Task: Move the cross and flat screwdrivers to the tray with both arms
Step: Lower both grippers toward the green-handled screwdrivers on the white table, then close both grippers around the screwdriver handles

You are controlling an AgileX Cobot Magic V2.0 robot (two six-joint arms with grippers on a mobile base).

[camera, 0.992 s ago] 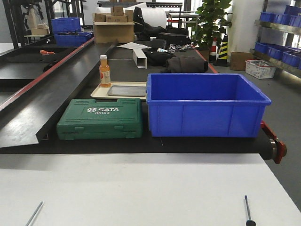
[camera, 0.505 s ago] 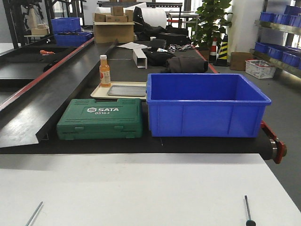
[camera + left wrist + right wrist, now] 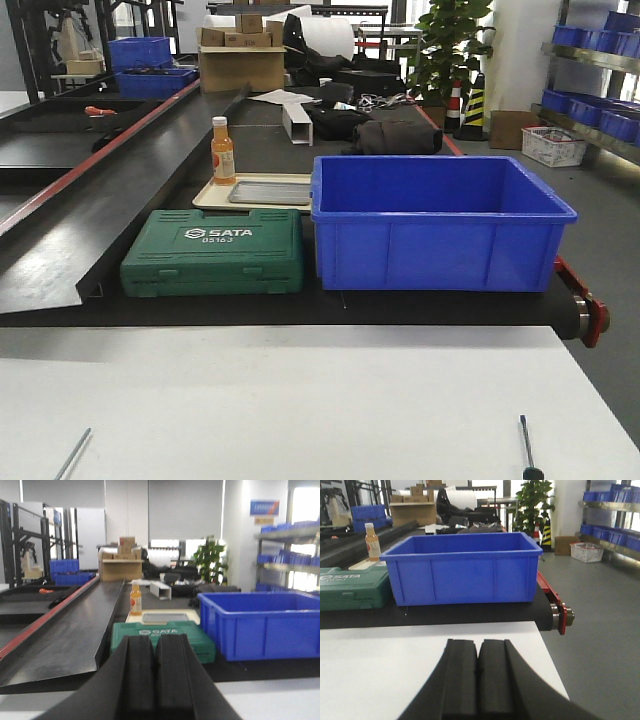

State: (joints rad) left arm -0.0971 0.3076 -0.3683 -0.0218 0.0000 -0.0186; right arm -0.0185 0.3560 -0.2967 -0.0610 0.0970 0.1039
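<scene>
Two screwdrivers lie on the white table at the bottom of the front view. Only the thin silver shaft [image 3: 72, 455] of one shows at the lower left. The other [image 3: 526, 448] lies at the lower right, its black handle cut off by the frame edge. The grey metal tray [image 3: 270, 192] sits inside a cream tray on the black conveyor, behind the green case; it shows in the left wrist view too [image 3: 165, 617]. My left gripper [image 3: 155, 639] is shut with nothing in it. My right gripper [image 3: 479, 645] is shut and empty above the white table. Neither gripper shows in the front view.
A green SATA tool case [image 3: 214, 252] and a deep blue crate [image 3: 435, 225] stand side by side on the black conveyor. An orange bottle [image 3: 222, 151] stands on the cream tray [image 3: 209, 196]. The white table's right edge [image 3: 552, 660] drops to the floor.
</scene>
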